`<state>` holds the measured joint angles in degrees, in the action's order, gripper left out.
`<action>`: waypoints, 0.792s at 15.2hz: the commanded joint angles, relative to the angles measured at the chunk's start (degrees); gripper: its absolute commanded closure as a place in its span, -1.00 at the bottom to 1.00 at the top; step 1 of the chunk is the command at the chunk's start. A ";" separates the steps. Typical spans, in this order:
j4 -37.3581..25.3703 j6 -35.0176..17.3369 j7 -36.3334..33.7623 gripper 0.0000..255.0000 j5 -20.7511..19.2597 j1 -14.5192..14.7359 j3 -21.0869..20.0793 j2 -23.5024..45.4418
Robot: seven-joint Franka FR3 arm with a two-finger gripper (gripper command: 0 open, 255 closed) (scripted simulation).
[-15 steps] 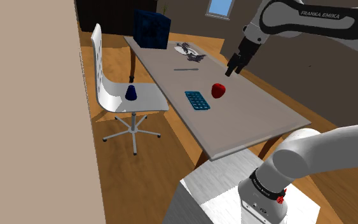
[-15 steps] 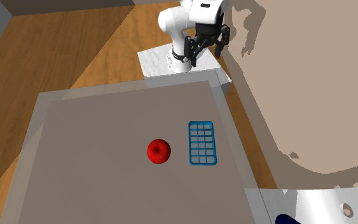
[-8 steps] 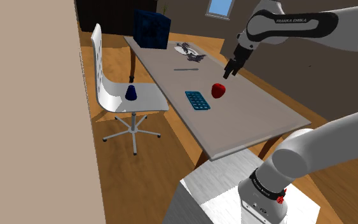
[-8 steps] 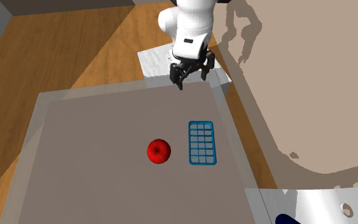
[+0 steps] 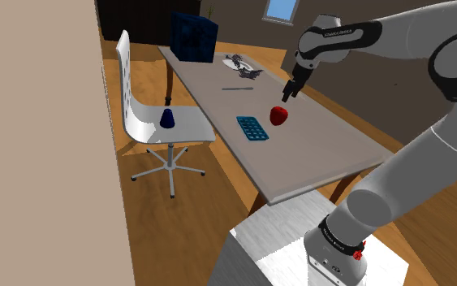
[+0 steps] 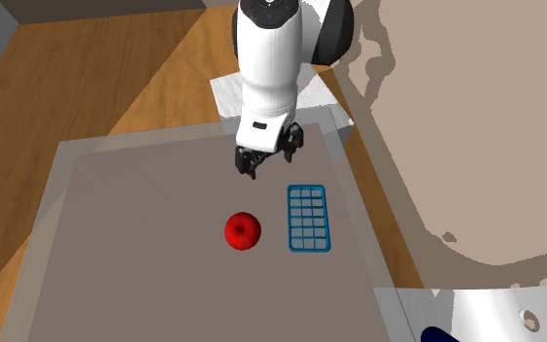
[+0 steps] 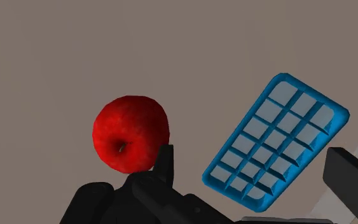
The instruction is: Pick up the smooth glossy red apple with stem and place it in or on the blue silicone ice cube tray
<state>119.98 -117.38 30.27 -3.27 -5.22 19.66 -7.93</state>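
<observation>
A glossy red apple (image 5: 279, 115) (image 6: 243, 230) sits on the grey table (image 5: 316, 154), with a blue ice cube tray (image 5: 251, 128) (image 6: 309, 218) lying flat close beside it. My black gripper (image 5: 289, 91) (image 6: 266, 163) hangs open above the table, short of both on the stand's side, holding nothing. In the wrist view the apple (image 7: 131, 133) shows its stem dimple just outside one finger (image 7: 165, 162). The tray (image 7: 276, 143) lies below the gap between the two fingers.
At the table's far end stand a dark blue box (image 5: 194, 36) and a plate with small objects (image 5: 241, 63); a thin grey stick (image 5: 237, 88) lies nearer. A white swivel chair (image 5: 141, 114) with a small blue object (image 5: 168, 119) stands beside the table. A beige wall (image 5: 40, 146) is close.
The arm has swung out from the stand over the table and lowered. The open gripper has come much nearer the apple and tray, which have not moved.
</observation>
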 commanded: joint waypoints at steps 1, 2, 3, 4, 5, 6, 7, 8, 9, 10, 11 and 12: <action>-2.88 -0.72 2.89 -1.00 0.85 -0.53 1.26 3.92; -4.45 -1.13 4.23 -1.00 1.46 -0.83 1.74 6.09; -6.09 -1.49 5.56 -1.00 2.11 -1.16 2.18 8.28; -7.81 -1.78 6.89 -1.00 2.81 -1.55 2.56 10.51; -9.62 -2.00 8.20 -1.00 3.54 -1.99 2.87 12.75; -11.52 -2.16 9.48 -1.00 4.30 -2.49 3.12 15.01; -13.50 -2.24 10.73 -1.00 5.06 -3.07 3.29 17.30; -15.57 -2.26 11.93 -1.00 5.82 -3.69 3.41 19.60; -17.75 -2.20 13.09 -1.00 6.56 -4.38 3.46 21.91; -18.65 -2.16 13.54 -1.00 6.85 -4.70 3.43 22.85; -18.28 -2.82 13.63 -1.00 6.99 -4.79 3.36 23.16; -17.92 -3.48 13.73 -1.00 7.14 -4.85 3.32 23.48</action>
<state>102.14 -120.06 43.57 3.50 -9.81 23.01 14.63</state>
